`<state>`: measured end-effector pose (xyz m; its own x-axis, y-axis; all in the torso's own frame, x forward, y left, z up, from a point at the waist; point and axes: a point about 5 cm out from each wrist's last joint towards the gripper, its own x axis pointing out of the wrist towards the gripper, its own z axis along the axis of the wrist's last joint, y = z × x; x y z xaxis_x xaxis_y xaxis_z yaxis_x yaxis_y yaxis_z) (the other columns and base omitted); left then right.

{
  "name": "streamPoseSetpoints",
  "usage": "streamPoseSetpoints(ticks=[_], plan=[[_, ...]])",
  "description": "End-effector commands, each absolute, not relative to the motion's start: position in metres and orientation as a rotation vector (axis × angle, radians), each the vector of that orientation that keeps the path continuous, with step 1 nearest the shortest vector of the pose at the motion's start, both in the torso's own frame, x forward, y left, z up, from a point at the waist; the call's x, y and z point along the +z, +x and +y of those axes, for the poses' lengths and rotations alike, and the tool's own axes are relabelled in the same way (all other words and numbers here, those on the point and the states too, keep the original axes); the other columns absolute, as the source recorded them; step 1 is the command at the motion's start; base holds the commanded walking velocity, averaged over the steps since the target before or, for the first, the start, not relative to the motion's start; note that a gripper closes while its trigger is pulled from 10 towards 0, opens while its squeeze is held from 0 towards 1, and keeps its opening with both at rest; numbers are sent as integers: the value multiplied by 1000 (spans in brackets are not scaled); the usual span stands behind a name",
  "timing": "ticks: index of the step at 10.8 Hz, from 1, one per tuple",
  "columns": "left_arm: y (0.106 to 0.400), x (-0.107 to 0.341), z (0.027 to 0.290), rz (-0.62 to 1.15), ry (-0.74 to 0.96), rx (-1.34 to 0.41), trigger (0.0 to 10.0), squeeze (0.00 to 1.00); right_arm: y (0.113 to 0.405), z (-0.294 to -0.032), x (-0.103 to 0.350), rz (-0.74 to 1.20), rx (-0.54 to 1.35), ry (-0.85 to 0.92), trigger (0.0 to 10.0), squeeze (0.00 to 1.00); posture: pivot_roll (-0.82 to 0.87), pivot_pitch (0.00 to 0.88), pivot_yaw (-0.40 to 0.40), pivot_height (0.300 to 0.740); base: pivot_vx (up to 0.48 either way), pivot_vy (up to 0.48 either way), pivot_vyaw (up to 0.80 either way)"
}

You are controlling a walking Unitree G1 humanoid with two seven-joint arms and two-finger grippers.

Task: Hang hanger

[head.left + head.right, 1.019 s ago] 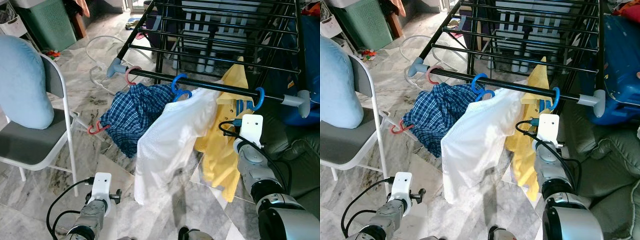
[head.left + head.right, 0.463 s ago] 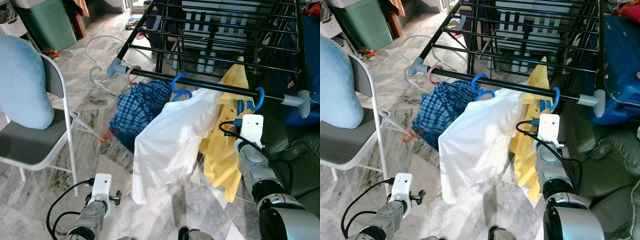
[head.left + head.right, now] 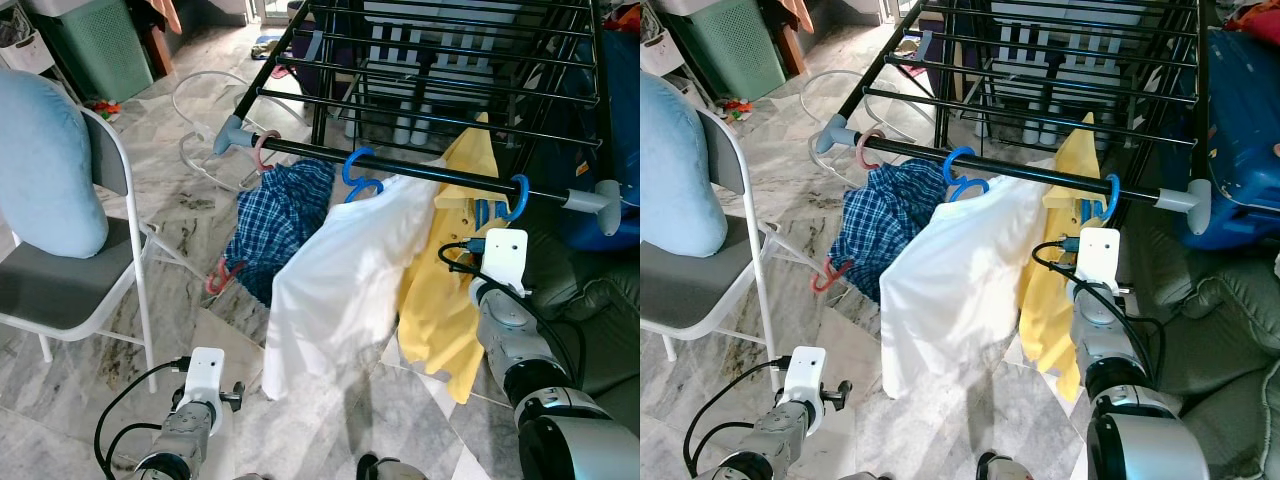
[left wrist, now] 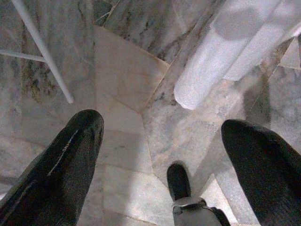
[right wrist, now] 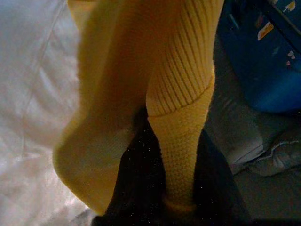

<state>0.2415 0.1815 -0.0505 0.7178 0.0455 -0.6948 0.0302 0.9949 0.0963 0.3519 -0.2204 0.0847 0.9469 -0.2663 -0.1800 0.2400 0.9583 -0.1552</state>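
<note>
A home laundry corner: drying rack (image 3: 440, 90) hung with clothes, marble floor (image 3: 200, 200), folding chair (image 3: 90, 290) at 9 o'clock.

1. Two silver, rounded arm segments are being shown, the right arm (image 3: 520, 350) bulkier in view than the left arm (image 3: 180, 440).
2. A white boxy wrist module (image 3: 503, 255) is being carried on each.
3. Black cables (image 3: 118, 420) are being looped beside them.
4. Long black fingers (image 4: 61, 165) are being displayed.
</note>
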Motion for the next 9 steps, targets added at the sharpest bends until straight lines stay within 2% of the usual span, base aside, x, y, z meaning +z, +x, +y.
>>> streamPoseSetpoints(ticks=[1, 9], plan=[[234, -56, 185, 805, 102, 9, 10000, 0, 343, -221, 69, 253, -268, -138, 10000, 0, -169, 88, 61, 740, 0, 0, 0], [239, -53, 181, 793, 109, -4, 10000, 0, 348, -217, 90, 77, -262, -158, 10000, 0, -176, 85, 62, 740, 0, 0, 0]])
